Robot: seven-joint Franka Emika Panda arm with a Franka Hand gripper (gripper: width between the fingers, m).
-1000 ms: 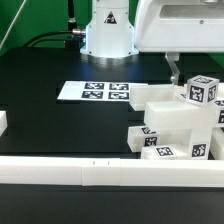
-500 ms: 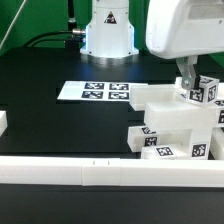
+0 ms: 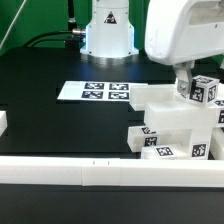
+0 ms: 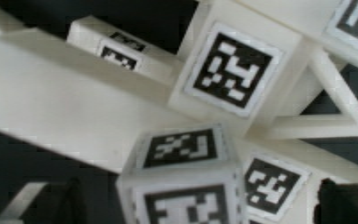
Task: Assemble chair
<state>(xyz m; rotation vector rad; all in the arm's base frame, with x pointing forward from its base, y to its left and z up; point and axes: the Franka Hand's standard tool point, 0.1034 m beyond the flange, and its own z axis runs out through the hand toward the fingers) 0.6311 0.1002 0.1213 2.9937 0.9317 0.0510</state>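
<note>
Looking through the exterior view, I see the arm's white wrist housing hanging over the scene's right side. The gripper points straight down, its grey finger just beside the tagged upper post of the chair. The fingers stand wide apart and clamp nothing (I only make out one of them clearly from here). The chair parts are bunched at the exterior view's right: a blocky white slab, with lower tagged blocks in front of it. In the wrist view those tags fill the picture, with a thin cross-brace among them.

The table is black. The marker board lies flat near the middle, in front of the robot's base. A long white rail runs along the front, and a cable trails beside the base.
</note>
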